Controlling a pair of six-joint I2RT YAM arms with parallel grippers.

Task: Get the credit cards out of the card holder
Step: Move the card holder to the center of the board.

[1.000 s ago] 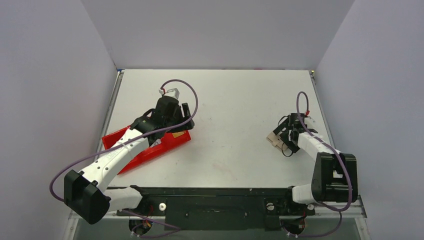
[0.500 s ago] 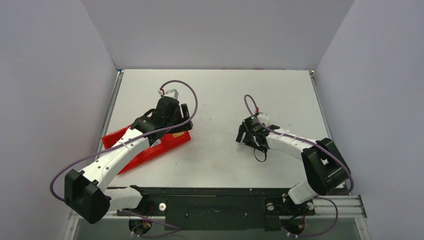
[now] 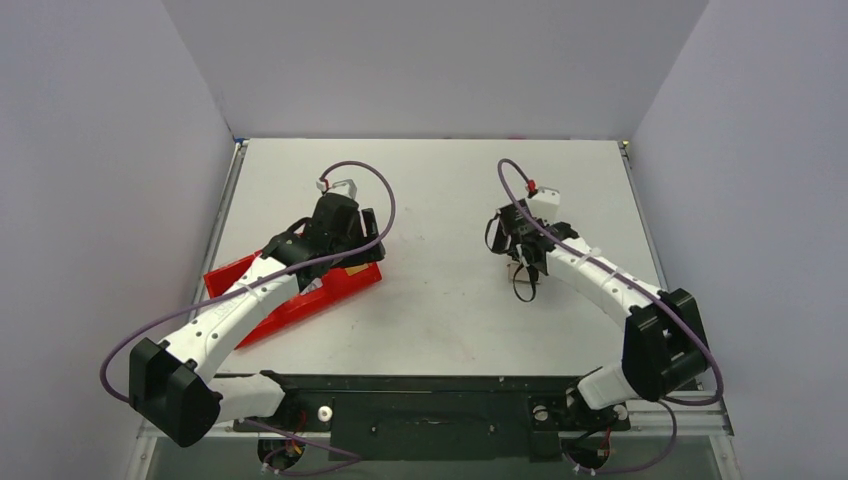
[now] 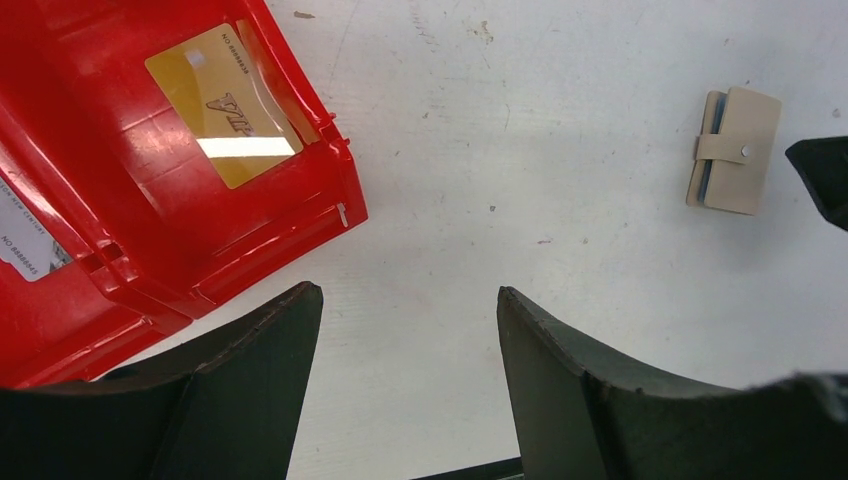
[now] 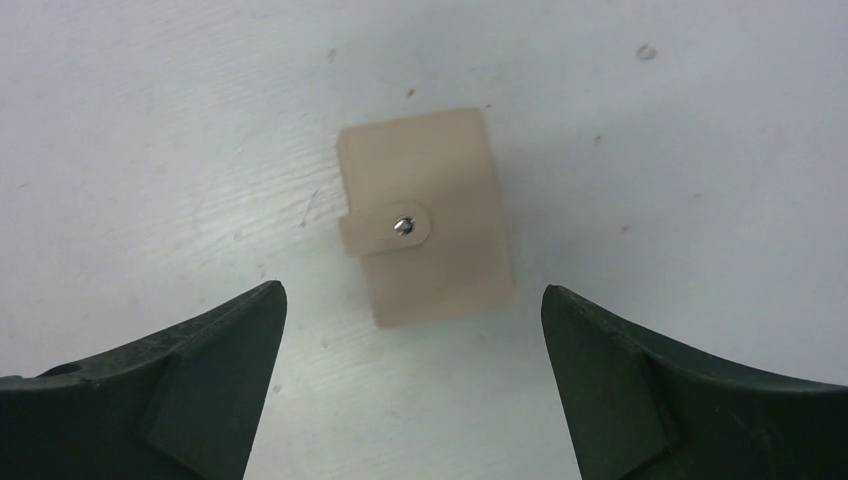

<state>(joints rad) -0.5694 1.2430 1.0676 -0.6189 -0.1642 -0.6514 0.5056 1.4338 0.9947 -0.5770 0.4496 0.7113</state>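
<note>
The card holder [image 5: 425, 215] is a small beige wallet shut by a snap strap, lying flat on the white table. It also shows in the left wrist view [image 4: 733, 150]. My right gripper [image 5: 410, 295] is open and empty, straddling the holder from above without touching it; in the top view [image 3: 518, 262] it hides most of the holder. A gold credit card [image 4: 222, 105] lies in one compartment of the red tray [image 4: 150, 230], and a white card [image 4: 25, 245] lies in another. My left gripper [image 4: 407, 292] is open and empty over bare table just right of the tray.
The red tray [image 3: 300, 300] sits at the left under my left arm [image 3: 250, 290]. Grey walls close in the table on the left, back and right. The black mounting rail [image 3: 430, 400] runs along the near edge.
My right arm swung from the right side toward the table's middle and reached farther back. It now hovers open over the holder. The left arm has not moved.
</note>
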